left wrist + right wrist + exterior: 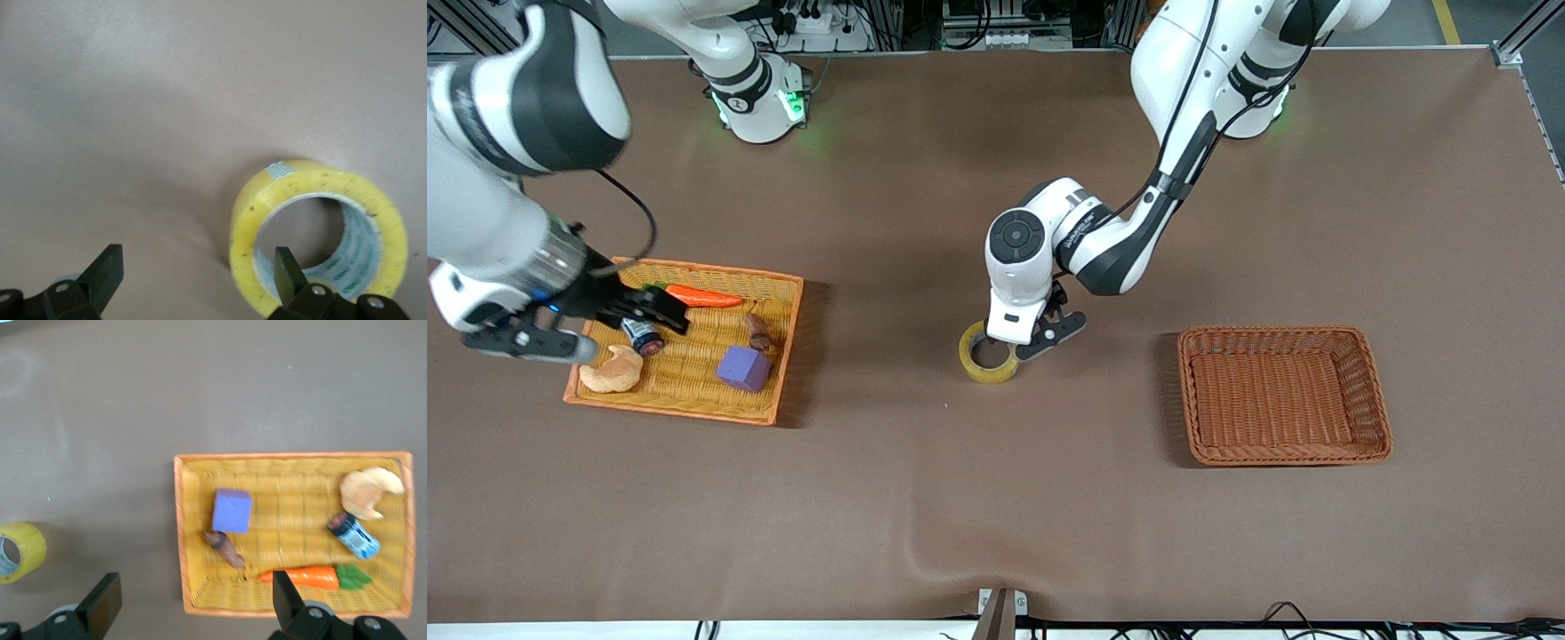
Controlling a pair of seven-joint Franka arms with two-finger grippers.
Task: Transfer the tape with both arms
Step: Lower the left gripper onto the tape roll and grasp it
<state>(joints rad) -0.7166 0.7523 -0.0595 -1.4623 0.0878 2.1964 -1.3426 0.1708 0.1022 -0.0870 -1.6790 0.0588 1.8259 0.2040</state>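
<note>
Brown matte table (996,498), one soft wrinkle in the covering near the front-camera edge. Arm bases sit along the edge farthest from that camera, green lights lit at both; cables and aluminium framing visible past that edge.

Tape (988,353) lies flat on the bare table, roughly mid-table, between the yellow tray (778,356) at the right arm's end and the empty brown basket (1283,395) at the left arm's end — well apart from both.

Left gripper (1024,342) is down at the tape, jaws spread wide, holding nothing. In the left wrist view one fingertip (288,273) sits over the roll's hole, the other fingertip (103,275) stands outside the roll over bare table, so the jaws straddle one wall of the tape (319,233). Cannot tell whether either finger touches the roll.

Right gripper (645,307) hangs over the yellow tray, jaws wide apart, empty. Its wrist view looks down on the tray (293,533) with the tape (20,551) off toward mid-table.

Tray contents: purple cube (743,367), orange carrot toy (703,296), croissant toy (612,369), small brown figure (758,331), and a small can (353,536) — partly under the right gripper in the front view.
</note>
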